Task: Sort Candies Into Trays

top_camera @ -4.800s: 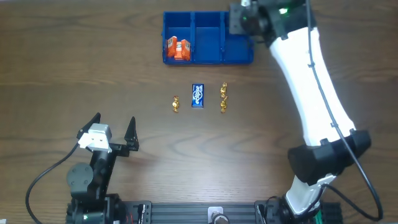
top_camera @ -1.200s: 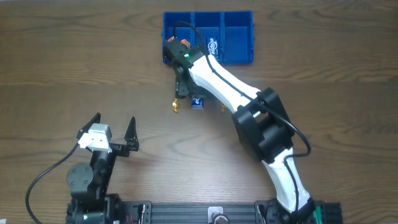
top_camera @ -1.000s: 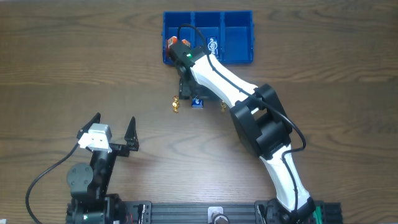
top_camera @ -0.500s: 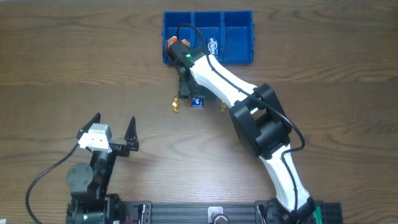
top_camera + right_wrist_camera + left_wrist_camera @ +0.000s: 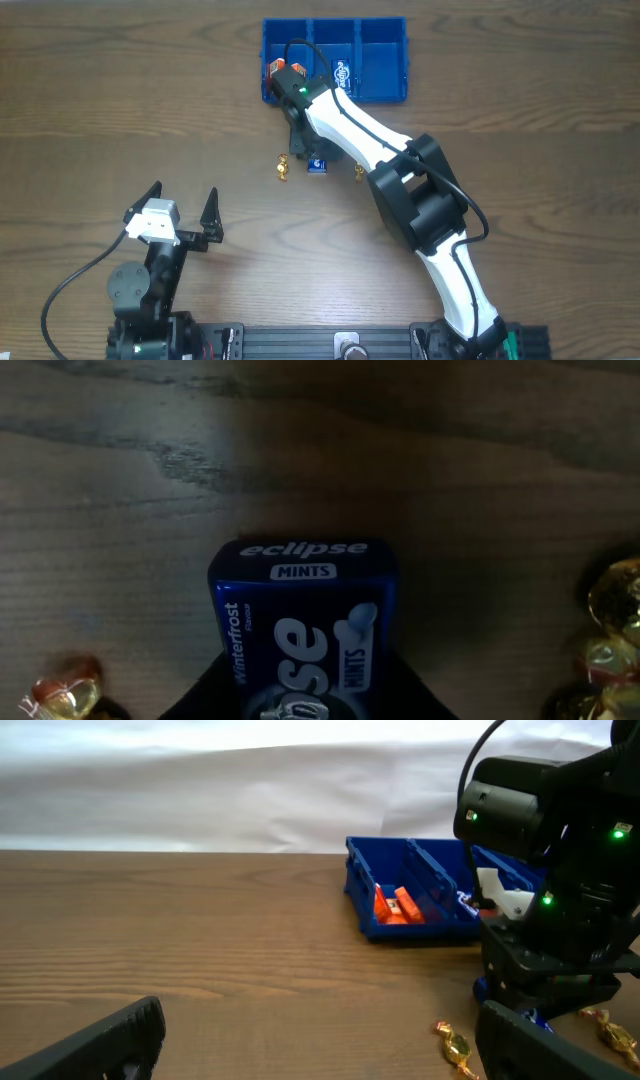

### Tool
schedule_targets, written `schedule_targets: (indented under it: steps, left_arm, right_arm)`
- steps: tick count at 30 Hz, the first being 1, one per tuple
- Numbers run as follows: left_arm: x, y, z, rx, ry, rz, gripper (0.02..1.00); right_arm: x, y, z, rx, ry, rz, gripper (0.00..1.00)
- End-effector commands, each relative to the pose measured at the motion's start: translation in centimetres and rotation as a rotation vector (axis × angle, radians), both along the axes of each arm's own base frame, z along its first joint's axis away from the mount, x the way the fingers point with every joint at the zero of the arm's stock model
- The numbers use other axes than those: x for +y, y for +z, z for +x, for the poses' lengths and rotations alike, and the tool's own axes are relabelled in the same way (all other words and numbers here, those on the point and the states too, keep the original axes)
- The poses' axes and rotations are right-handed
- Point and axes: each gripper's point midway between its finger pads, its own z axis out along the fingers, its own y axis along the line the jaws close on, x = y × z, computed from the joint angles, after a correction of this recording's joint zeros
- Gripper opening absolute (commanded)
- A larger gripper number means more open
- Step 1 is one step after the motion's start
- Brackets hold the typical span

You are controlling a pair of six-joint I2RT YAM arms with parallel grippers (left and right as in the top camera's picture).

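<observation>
Now: right jaws clenched on mints [image 5: 305,622], left jaws released. Lift straight, clear of gold candies [image 5: 610,605], toward tray [image 5: 385,97].

L arm sits folded low by its base at bottom-left, wrist level, L gripper [image 5: 184,193] w/ fingers spread wide apart, while R arm stretches from its base at bottom-right across the middle to upper centre, elbow bent, R gripper [image 5: 308,150] pointing straight down.
</observation>
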Motion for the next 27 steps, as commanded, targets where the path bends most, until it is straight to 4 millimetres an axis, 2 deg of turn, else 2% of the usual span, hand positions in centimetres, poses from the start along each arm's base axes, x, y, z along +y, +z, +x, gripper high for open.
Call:
schedule_targets:
  steps: [1,3,6,9,13,18,21,23,27]
  left_arm:
    - [-0.4,-1.6,-0.1,0.042,-0.025,0.012,0.998]
    - [-0.4,-1.6,-0.1,0.042,-0.025,0.012,0.998]
    - [-0.4,-1.6,-0.1,0.042,-0.025,0.012,0.998]
    - [-0.4,-1.6,-0.1,0.041,-0.025,0.012,0.998]
    - [-0.4,-1.6,-0.1,0.042,-0.025,0.012,0.996]
    - [-0.4,-1.6,-0.1,0.042,-0.025,0.012,0.998]
    - [-0.4,-1.6,-0.1,0.042,-0.025,0.012,0.998]
    - [-0.4,-1.6,-0.1,0.041,-0.025,0.012,0.998]
    - [-0.4,-1.6,-0.1,0.042,-0.025,0.012,0.996]
  right_arm:
    - [-0.4,-0.7,0.1,0.006,-0.006,-0.017,0.22]
    - [-0.6,0.2,0.4,-0.011,-0.008,-0.026,0.209]
    - [-1.1,3.3,1.0,-0.065,-0.011,-0.037,0.205]
    - [-1.5,8.3,1.7,-0.161,0.011,-0.018,0.202]
    - [-3.0,16.4,3.4,-0.364,0.022,-0.018,0.205]
    - [-5.0,23.9,7.4,-0.606,-0.004,-0.047,0.211]
    - [-4.3,26.0,10.1,-0.733,0.044,-0.019,0.22]
    - [-3.8,26.5,11.7,-0.789,0.062,-0.009,0.22]
    - [-3.5,25.3,14.5,-0.838,0.066,-0.014,0.222]
